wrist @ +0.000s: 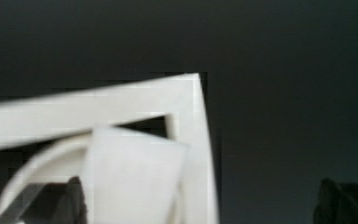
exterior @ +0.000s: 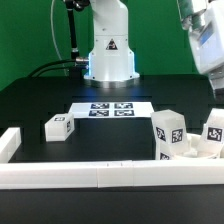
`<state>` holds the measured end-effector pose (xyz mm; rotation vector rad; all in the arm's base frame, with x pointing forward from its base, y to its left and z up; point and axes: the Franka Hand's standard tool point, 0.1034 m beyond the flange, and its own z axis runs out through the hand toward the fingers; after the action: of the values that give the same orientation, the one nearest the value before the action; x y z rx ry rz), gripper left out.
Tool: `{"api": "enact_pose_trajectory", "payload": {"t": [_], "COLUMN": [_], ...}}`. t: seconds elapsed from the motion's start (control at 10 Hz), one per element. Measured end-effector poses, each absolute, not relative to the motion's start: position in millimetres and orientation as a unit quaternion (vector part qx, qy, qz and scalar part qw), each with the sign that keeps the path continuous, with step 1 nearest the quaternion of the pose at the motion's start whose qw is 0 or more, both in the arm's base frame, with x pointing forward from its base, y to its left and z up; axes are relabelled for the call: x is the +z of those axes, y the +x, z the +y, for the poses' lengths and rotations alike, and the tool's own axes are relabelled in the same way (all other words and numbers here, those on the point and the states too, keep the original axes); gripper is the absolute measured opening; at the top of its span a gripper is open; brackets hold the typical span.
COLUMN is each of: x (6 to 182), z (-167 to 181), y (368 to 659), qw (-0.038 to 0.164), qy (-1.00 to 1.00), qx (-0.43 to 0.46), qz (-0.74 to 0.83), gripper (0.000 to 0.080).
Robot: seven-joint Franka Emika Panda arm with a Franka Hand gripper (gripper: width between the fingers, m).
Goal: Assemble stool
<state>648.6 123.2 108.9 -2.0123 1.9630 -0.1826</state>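
Note:
Two white stool legs with black-and-white tags stand upright at the exterior view's right (exterior: 168, 133) (exterior: 214, 130). Part of the round white seat (exterior: 198, 151) shows low between them. A third leg (exterior: 57, 127) lies on the black table at the left. My gripper (exterior: 214, 80) hangs blurred, a little above the right-hand parts. In the wrist view its dark fingertips (wrist: 34, 205) sit wide apart at the picture's edges, so the gripper (wrist: 190, 205) is open and holds nothing. Just below it are a white leg (wrist: 144, 175) and a curved seat edge (wrist: 48, 170).
The marker board (exterior: 110, 108) lies flat in front of the robot base (exterior: 108, 50). Long white rails run along the front (exterior: 100, 176) and the left side (exterior: 9, 144); the front-right corner (wrist: 167, 95), by the seat, shows in the wrist view.

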Motion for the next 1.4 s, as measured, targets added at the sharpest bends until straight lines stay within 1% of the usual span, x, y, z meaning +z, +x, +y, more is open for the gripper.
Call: {"api": "enact_pose_trajectory", "payload": {"t": [0.2,0.3,0.4,0.5,0.6,0.7,0.8,0.9,1.0,1.1,1.2,1.4], "x": [109.2,108.9,108.3,112.5,113.0,110.9,113.3,109.7,110.5,109.3,106.8,106.8], "z": [120,120,120,120,118,115,115,114,110,112,120,129], "y": [649,649,647,650,654,654,657,651,653,653,651,648], "qw": [0.155,0.144,0.110,0.094,0.088,0.087,0.088,0.079,0.069,0.051,0.018,-0.019], "qy": [-0.734,-0.774,-0.854,-0.898,-0.929,-0.946,-0.941,-0.952,-0.962,-0.975,-0.989,-0.991], "qx": [-0.074,-0.082,-0.079,-0.075,-0.079,-0.088,-0.132,-0.125,-0.130,-0.133,-0.133,-0.109], "qz": [0.657,0.611,0.503,0.423,0.350,0.298,0.297,0.269,0.228,0.167,0.060,-0.079], "gripper": [0.0649,0.0649,0.0649,0.0649,0.0649,0.0649,0.0649,0.0649,0.0649,0.0649,0.0649,0.0649]}}
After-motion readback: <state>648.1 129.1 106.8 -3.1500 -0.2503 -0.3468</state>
